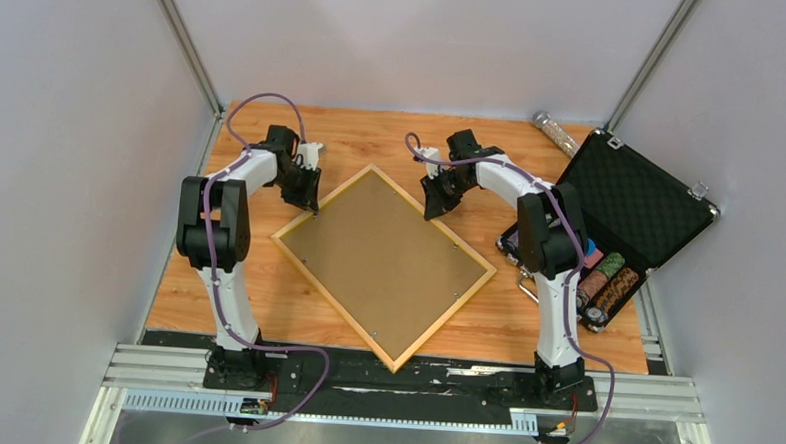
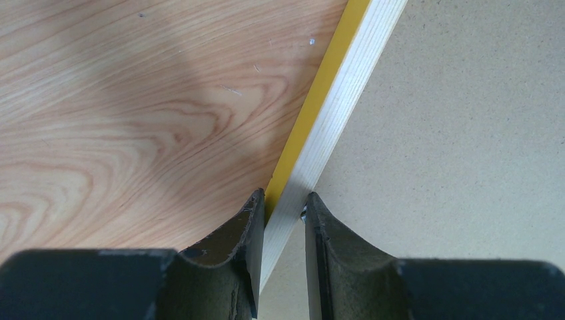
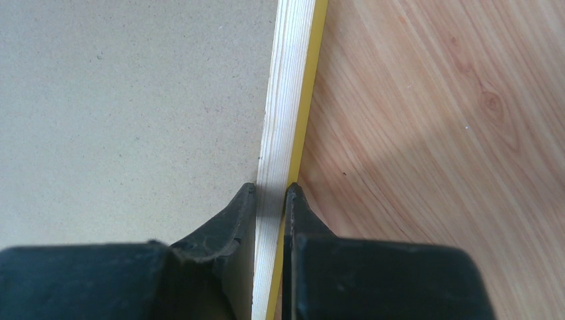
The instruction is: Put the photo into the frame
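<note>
The yellow frame (image 1: 332, 303) lies face down and turned like a diamond on the wooden table, its brown backing board (image 1: 382, 262) facing up. The photo is hidden. My left gripper (image 1: 310, 203) stands at the frame's upper left rail. In the left wrist view that gripper (image 2: 285, 203) is shut on the pale rail (image 2: 340, 93), one finger on the yellow outer side and one on the inner side. My right gripper (image 1: 433, 209) is at the upper right rail. In the right wrist view it (image 3: 272, 190) is shut tight on the rail (image 3: 286, 87).
An open black foam-lined case (image 1: 635, 208) stands at the right, with stacks of chips (image 1: 607, 276) in its lower half. A glittery tube (image 1: 556, 132) lies at the back right. Grey walls close in both sides.
</note>
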`<state>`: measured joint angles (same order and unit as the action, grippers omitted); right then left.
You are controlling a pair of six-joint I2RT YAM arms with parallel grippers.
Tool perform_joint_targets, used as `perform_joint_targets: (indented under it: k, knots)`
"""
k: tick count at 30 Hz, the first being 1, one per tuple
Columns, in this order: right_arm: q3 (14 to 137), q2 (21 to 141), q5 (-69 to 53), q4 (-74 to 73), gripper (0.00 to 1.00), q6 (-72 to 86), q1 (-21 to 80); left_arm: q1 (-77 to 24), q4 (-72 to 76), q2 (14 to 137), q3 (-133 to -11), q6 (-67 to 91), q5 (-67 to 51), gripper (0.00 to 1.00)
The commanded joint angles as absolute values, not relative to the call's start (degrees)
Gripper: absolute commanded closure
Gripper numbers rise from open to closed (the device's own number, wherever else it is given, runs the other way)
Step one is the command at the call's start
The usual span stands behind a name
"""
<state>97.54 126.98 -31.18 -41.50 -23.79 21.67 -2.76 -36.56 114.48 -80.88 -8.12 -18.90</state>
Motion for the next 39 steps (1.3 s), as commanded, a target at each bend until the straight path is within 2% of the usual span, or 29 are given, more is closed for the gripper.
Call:
perform_joint_targets:
  k: [1, 10, 16, 18, 26, 28, 30, 39]
  knots:
    - [94.4, 130.3, -27.7, -45.4, 0.98, -26.1, 21.7, -0.3, -41.4, 117.2, -77.6, -9.2, -12.6, 1.0]
    - [94.4, 130.5, -27.7, -45.4, 0.99, -26.2, 21.6, -0.3, -38.9, 113.4, -76.4, -12.0, -6.1, 0.99]
    - [94.4, 130.5, -27.6, -45.4, 0.98, -26.1, 21.7, -0.3, -38.8, 111.7, -77.1, -11.8, -5.3, 0.91]
    - [94.4, 130.5, -27.6, -45.4, 0.98, -26.1, 21.6, -0.3, -39.0, 111.6, -77.4, -11.2, -5.6, 0.85]
    - [94.4, 130.5, -27.7, -45.4, 0.99, -26.2, 21.7, -0.3, -40.1, 111.6, -78.2, -8.5, -7.9, 0.43]
    - [94.5, 130.5, -27.7, -45.4, 0.99, -26.2, 21.7, -0.3, -40.5, 111.5, -78.6, -8.1, -8.5, 0.36]
    - [94.3, 130.5, -27.8, -45.4, 0.98, -26.2, 21.6, -0.3, -40.6, 111.3, -78.8, -7.9, -8.8, 0.33]
    - [94.3, 130.7, -27.8, -45.4, 0.99, -26.2, 21.6, -0.1, -42.2, 111.3, -79.3, -6.4, -12.8, 0.3]
